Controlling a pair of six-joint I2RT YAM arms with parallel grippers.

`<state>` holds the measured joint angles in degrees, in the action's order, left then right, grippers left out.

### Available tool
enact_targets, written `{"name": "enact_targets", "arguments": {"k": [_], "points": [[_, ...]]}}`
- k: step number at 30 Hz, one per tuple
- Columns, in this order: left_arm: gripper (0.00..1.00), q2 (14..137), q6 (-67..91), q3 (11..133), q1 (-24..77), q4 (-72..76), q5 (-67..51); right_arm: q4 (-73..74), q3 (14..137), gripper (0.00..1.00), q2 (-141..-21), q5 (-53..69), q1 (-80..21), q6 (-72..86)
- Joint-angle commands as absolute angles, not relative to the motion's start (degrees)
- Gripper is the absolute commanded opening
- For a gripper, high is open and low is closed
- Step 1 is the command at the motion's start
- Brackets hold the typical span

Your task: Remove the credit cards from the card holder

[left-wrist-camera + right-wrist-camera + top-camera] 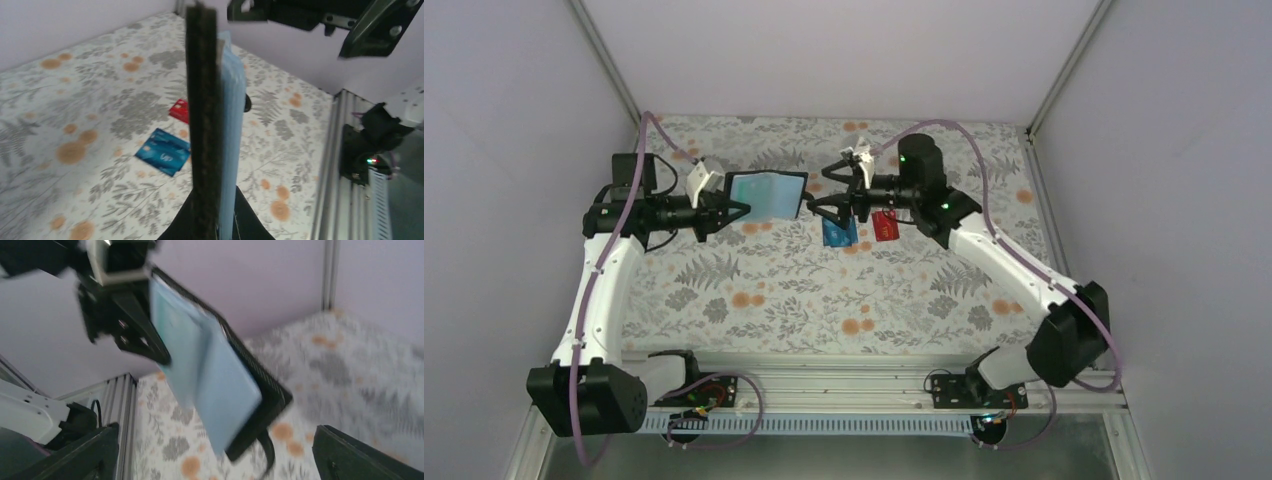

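Currently the floral table [754, 290] is largely in view, though both arms cover parts of it. The left gripper [736, 208] is clamped tight on the card holder [767, 195] at its left edge and holds it opened flat in the air, light blue inside facing sideways. In the left wrist view it shows edge-on only, dark outer side beside blue lining, with the fingers cut off at the bottom of the frame. The right gripper [819, 195] is spread wide with nothing in it, just beside the holder's right edge; can't tell if it touches. The right wrist view is motion-blurred, so I can't make out what sits in the pockets. The blue card [838, 232] and red card [884, 225] lie flat on the table near each other, below the right gripper, which partly hides both. The blue one has a pale logo and the red one faint marks; neither is readable.
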<state>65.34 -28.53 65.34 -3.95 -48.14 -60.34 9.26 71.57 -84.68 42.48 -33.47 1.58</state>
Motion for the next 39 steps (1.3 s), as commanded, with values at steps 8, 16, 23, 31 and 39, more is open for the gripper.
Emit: {"name": "enact_targets", "arguments": {"k": [8, 16, 23, 31, 39], "points": [[0.02, 64.52, -47.94, 69.05, -3.78, -62.24, -78.55, -5.19, 70.24, 0.99, -87.06, 44.32, -37.25, 5.4], [0.02, 64.42, -47.19, 68.34, -3.75, -61.33, -77.76, -6.38, 71.07, 0.36, -88.97, 62.38, -38.23, 1.6], [0.17, 64.26, -44.81, 67.89, -3.69, -59.23, -76.22, -3.68, 71.27, 0.04, -89.32, 58.25, -37.9, 1.44], [0.32, 64.24, -49.03, 70.05, -3.78, -62.97, -76.78, 0.44, 70.43, 0.04, -85.21, 56.76, -36.01, -2.23], [0.2, 64.43, -52.44, 70.66, -3.77, -65.28, -77.94, 3.77, 72.18, 0.04, -84.76, 59.12, -35.6, -4.58]]}}
